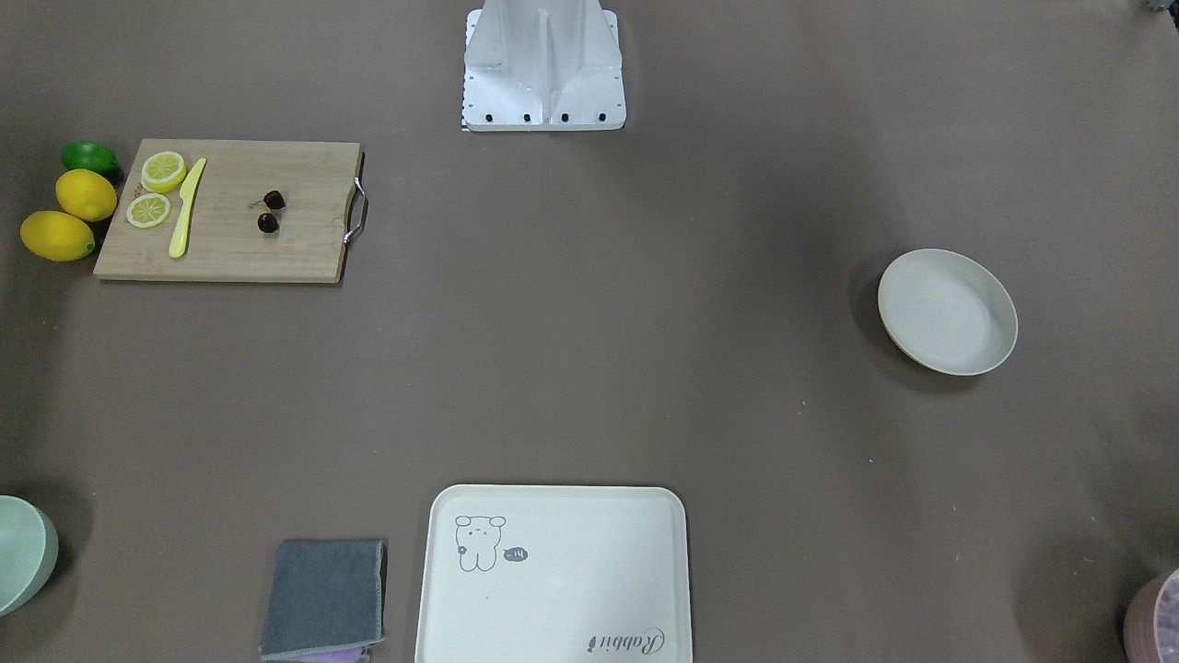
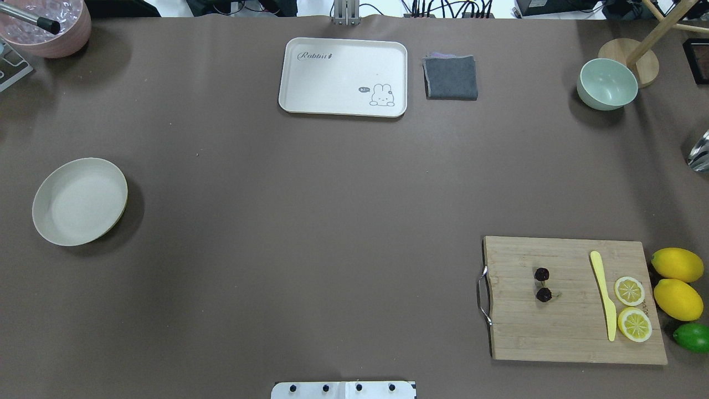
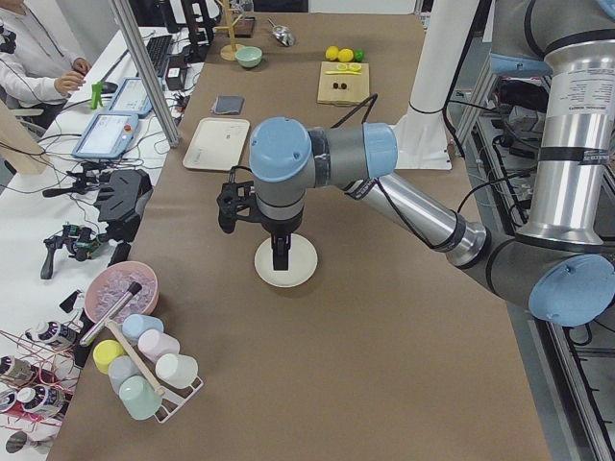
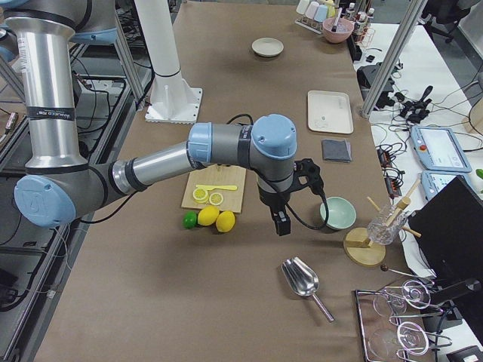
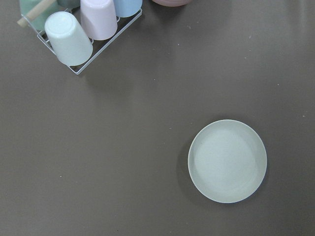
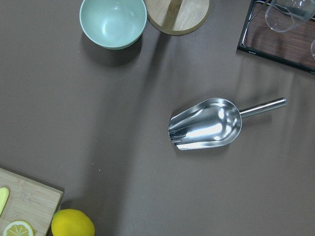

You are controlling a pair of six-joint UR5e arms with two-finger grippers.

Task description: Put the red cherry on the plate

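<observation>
One red cherry (image 2: 541,274) pair on wooden cutting board (image 2: 570,327), 4 o'clock in overhead view, between metal handle (image 2: 483,295) and yellow knife (image 2: 604,296). Plate (image 2: 80,201) at 9 o'clock, well apart. Left gripper (image 3: 280,259) hangs above table near plate. Right gripper (image 4: 281,224) hangs between lemons (image 4: 215,220) and green bowl (image 4: 337,212). Jaw spacing of both: cannot tell.

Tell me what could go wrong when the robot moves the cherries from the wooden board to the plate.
The red cherry is tiny with thin stems, so a two-finger grip may slip or catch only one fruit.
The plate lies at the table's opposite side from the cutting board, so a long carry could drop it.
</observation>
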